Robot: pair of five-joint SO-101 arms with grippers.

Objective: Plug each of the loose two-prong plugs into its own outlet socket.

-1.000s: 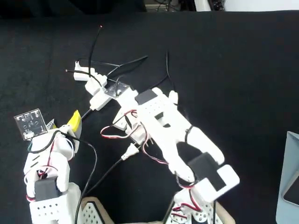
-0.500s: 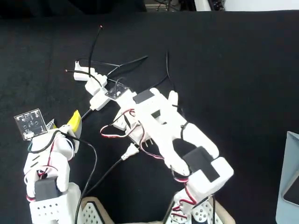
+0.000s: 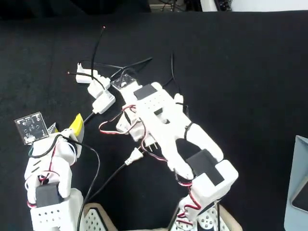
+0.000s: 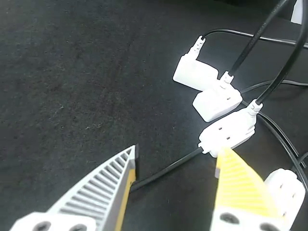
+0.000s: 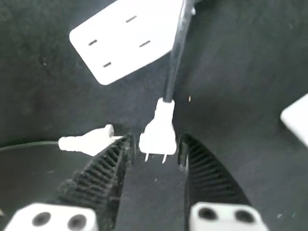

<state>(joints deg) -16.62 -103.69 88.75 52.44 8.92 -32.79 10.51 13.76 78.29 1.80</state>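
White plug [image 5: 158, 137] between right jaws

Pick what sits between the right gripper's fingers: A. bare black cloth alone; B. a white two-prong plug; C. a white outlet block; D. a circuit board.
B: in the right wrist view the white two-prong plug sits between the fingers of the right gripper, prongs toward the camera.

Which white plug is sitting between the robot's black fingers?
The white two-prong plug with its prongs pointing at the camera, between the fingers of the right gripper. The other white plug lies sideways outside them.
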